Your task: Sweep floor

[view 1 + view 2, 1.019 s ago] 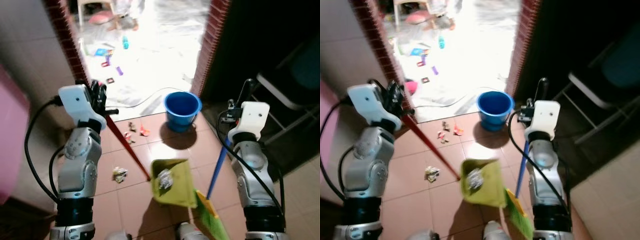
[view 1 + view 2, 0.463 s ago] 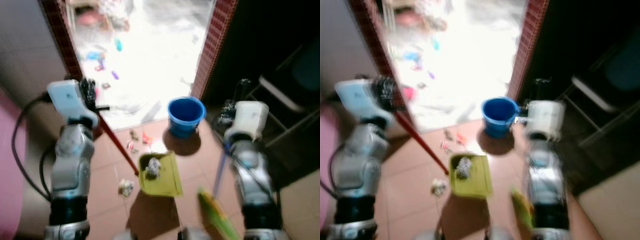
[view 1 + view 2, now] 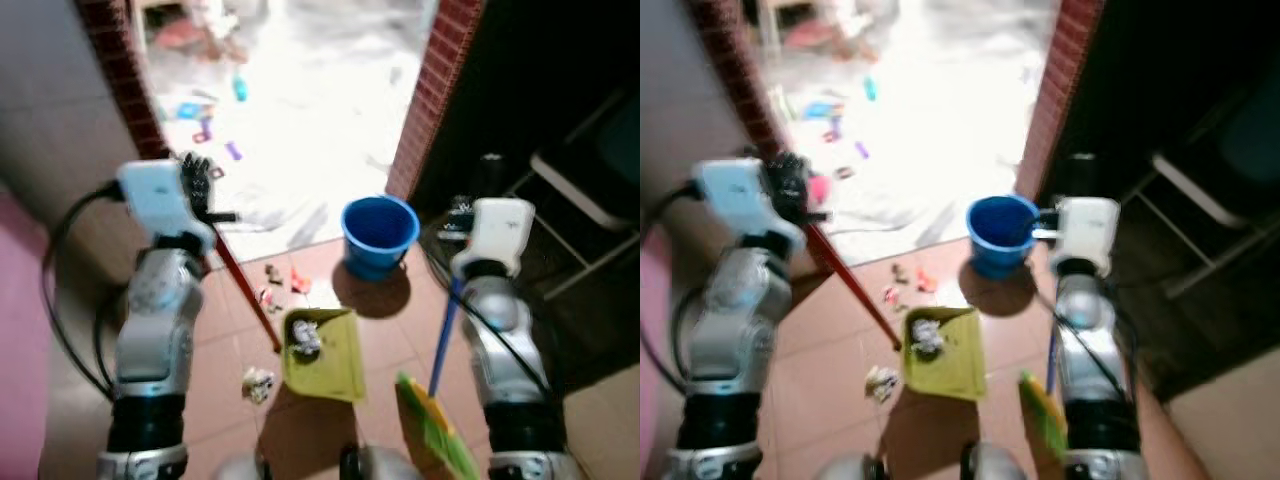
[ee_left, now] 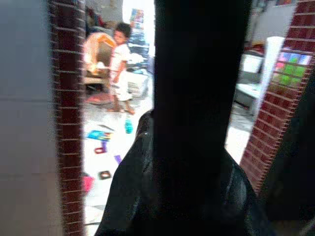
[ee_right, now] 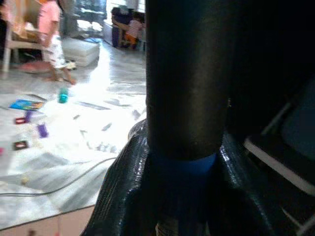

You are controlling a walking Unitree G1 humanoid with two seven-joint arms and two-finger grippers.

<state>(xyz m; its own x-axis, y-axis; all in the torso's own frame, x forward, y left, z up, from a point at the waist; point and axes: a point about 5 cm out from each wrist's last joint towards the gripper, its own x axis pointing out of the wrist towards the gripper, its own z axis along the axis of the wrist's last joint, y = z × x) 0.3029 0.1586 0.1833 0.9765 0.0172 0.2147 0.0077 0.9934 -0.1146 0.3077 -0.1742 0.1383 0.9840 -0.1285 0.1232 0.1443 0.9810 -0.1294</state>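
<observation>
My left gripper (image 3: 200, 186) is shut on the top of a red dustpan handle (image 3: 248, 298). The handle slants down to a yellow-green dustpan (image 3: 325, 345) above the brown tiles, which holds a crumpled paper (image 3: 303, 337). My right gripper (image 3: 463, 214) is shut on a blue broom handle (image 3: 442, 335); its green bristles (image 3: 430, 436) rest near my feet. A paper wad (image 3: 258, 382) lies left of the pan. Small scraps (image 3: 280, 285) lie just beyond it. In the wrist views, each handle (image 4: 197, 98) (image 5: 186, 98) sits clamped between the black fingers.
A blue bucket (image 3: 378, 232) stands by the right brick door post (image 3: 440, 95). Beyond the doorway, bright floor holds scattered toys (image 3: 205, 125) and a cable. A person (image 4: 119, 69) stands far back. A folding chair (image 3: 580, 215) is in the dark at right.
The camera has shifted and the view blurred. The dustpan has moved forward and left, toward the scraps by the doorway. The broom stays at my right side.
</observation>
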